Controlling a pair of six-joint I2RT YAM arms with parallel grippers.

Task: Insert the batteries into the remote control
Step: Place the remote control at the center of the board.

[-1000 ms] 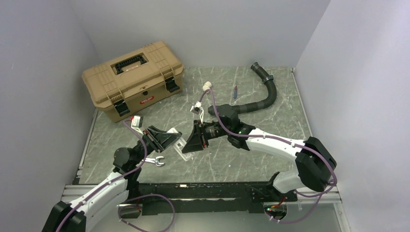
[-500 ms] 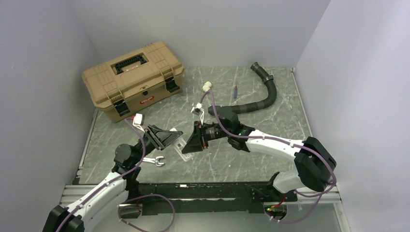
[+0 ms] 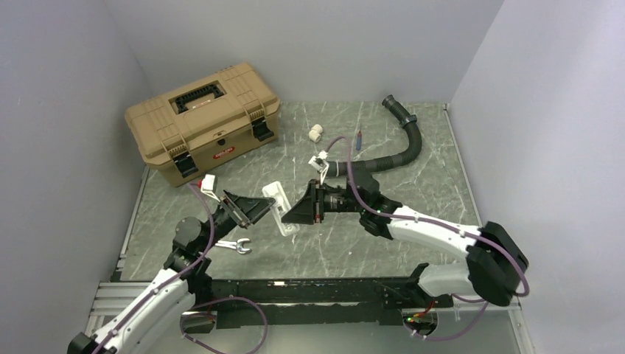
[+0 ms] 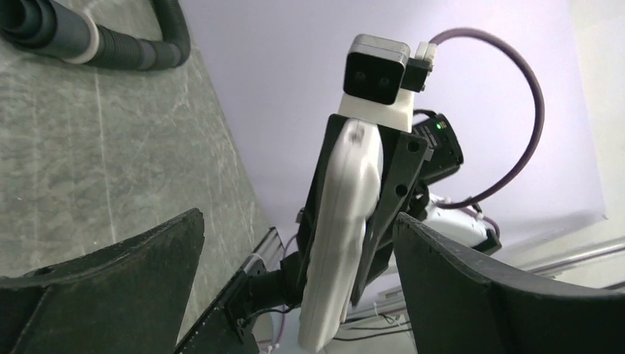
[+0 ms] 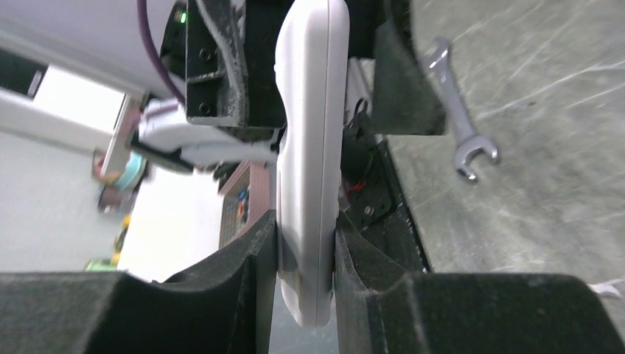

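Note:
The remote control is a slim white bar held edge-on above the table, tilted. My right gripper is shut on its lower end; in the right wrist view both pads press the remote control at the right gripper. My left gripper stands wide open just left of it. In the left wrist view the remote control hangs between the spread fingers of the left gripper without touching them. The batteries are out of view.
A tan toolbox sits at the back left. A black corrugated hose curves at the back right, with a white pipe fitting and a red-and-blue stick near it. A silver wrench lies by the left arm.
My left gripper has opened and let go of the remote. The right gripper has turned a little, still holding the remote, which now stands more upright.

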